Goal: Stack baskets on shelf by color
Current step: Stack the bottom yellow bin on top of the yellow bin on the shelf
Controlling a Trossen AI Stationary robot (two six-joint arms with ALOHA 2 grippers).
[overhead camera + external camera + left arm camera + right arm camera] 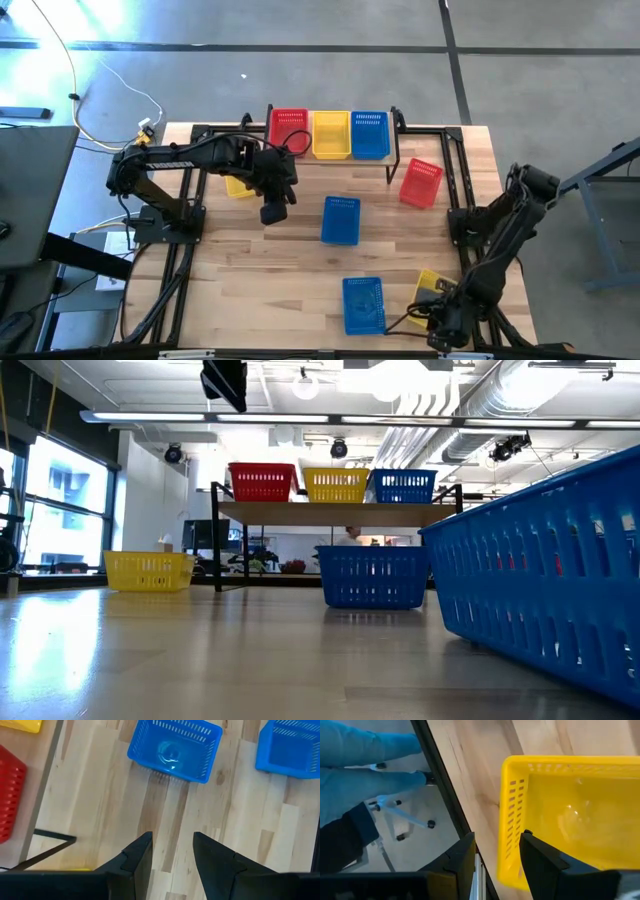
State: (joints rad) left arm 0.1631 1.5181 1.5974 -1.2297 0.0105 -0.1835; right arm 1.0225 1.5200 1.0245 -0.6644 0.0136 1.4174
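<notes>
The shelf (395, 150) at the table's far edge carries one red basket (289, 130), one yellow basket (331, 134) and one blue basket (369, 134) side by side. On the table lie a red basket (421, 183), a yellow basket (238, 186), two blue baskets (340, 220) (363, 304) and a second yellow basket (430, 288). My left gripper (275, 211) is open and empty, high over the table left of the middle blue basket (175, 750). My right gripper (445, 318) is open at the near right, with its fingers on either side of one wall of the second yellow basket (570, 815). My right gripper (497, 865) stands astride the second yellow basket's side wall (512, 835), one finger inside the basket and one outside. A gap shows beside the wall, and I cannot tell whether a finger touches it. The basket rests on the table.
Black frame rails (185, 260) run along both sides of the table. The shelf's thin black legs (391, 170) stand beside the loose red basket. A person in blue (365, 765) is beyond the table's edge near my right gripper. Bare wood (260, 290) lies at the near left.
</notes>
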